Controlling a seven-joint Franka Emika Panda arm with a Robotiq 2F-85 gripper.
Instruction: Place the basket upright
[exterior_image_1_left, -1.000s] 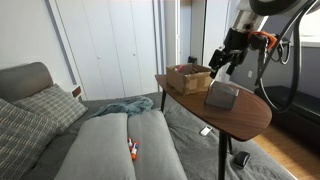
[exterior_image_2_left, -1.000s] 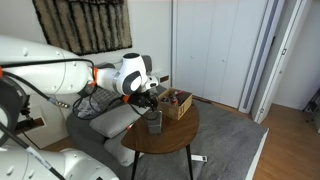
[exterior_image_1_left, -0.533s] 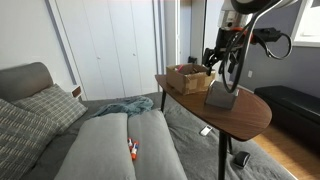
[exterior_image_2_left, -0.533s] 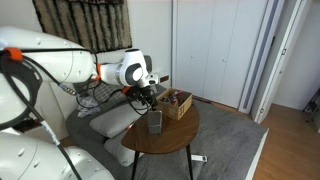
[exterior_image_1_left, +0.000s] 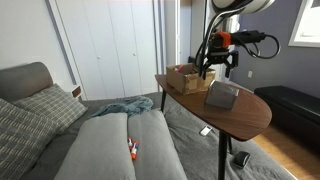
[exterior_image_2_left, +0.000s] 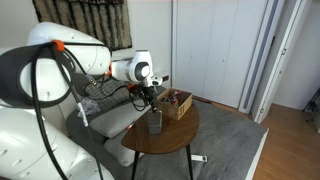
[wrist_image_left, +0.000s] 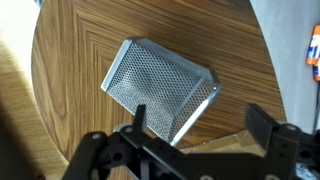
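The basket (exterior_image_1_left: 222, 95) is a small light-grey mesh bin on the round wooden table (exterior_image_1_left: 245, 120). It also shows in an exterior view (exterior_image_2_left: 155, 121) and in the wrist view (wrist_image_left: 158, 85), where a broad mesh face is turned towards the camera. My gripper (wrist_image_left: 200, 125) is open and empty, with the fingers spread wide. It hangs above the basket, next to the box, in both exterior views (exterior_image_1_left: 212, 68) (exterior_image_2_left: 148, 97).
A brown cardboard box (exterior_image_1_left: 188, 78) stands at the back of the table, close behind the basket; it also shows in an exterior view (exterior_image_2_left: 177, 103). A grey sofa with cushions (exterior_image_1_left: 110, 145) lies beside the table. White closet doors (exterior_image_1_left: 110, 40) stand behind.
The arm has moved sideways and come down slightly over the table, and the gripper has shifted a little towards the box. The basket has not moved.
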